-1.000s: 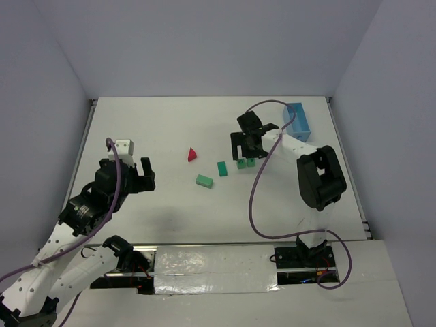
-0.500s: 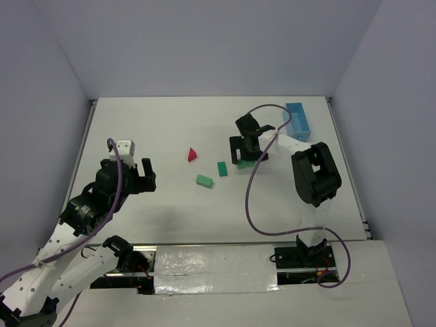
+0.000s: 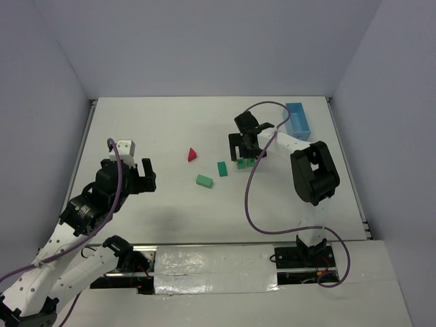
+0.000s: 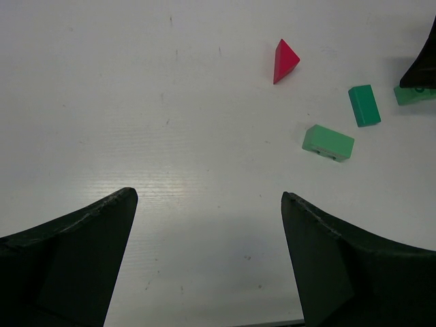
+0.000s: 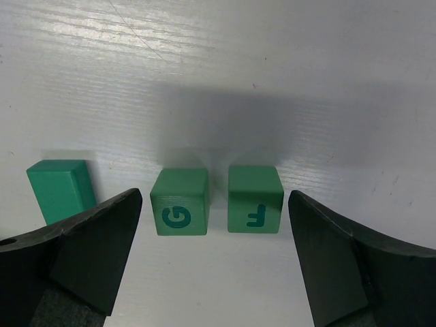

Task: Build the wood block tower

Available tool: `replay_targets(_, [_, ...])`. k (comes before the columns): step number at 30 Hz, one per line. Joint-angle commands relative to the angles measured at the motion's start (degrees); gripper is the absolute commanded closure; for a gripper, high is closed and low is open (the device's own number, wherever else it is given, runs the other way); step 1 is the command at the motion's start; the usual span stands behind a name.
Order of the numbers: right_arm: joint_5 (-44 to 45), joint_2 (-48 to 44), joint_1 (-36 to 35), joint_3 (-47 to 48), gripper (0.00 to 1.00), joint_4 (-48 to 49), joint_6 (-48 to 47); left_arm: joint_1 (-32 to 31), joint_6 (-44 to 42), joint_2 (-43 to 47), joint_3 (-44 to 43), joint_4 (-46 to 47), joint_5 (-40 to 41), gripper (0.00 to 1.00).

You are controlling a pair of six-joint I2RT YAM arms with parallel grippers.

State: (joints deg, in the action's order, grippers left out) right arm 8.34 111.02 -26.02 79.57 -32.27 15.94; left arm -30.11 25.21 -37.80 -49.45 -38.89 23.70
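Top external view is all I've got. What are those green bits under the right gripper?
Observer: Two lettered green cubes, the G cube and the F cube, between the open fingers of the right gripper.
Operator: Are they touching each other?
Observer: No, the right wrist view shows a narrow strip of table between them.
Operator: Anything else close by?
Observer: A green rectangular block lies outside the fingers, on the G cube's side.

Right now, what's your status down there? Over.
Both grippers open, empty. Right gripper above G cube and F cube. Left gripper hovers apart. Red triangular block, two green rectangular blocks loose; nothing stacked, nothing blocking.
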Motion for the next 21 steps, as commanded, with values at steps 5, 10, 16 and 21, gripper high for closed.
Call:
replay_targets(5, [0.80,0.25,-0.61,1.38,0.06,-0.78,-0.13,-0.30,-1.48,0.10,-0.12,2.24,-0.15,0.00])
replay_targets(10, [0.71,0.34,-0.61,1.38,0.09,-1.04,-0.12,-0.21,-1.48,0.18,-0.12,2.16,-0.15,0.00])
replay_targets(16, [1.33,0.34,-0.70,1.29,0.12,-1.30,0.23,-0.21,-1.39,0.36,-0.12,2.24,-0.15,0.00])
replay_targets(21, [1.86,-0.02,-0.96,0.76,0.13,-1.30,0.58,-0.22,-1.48,0.36,-0.12,2.24,-0.15,0.01])
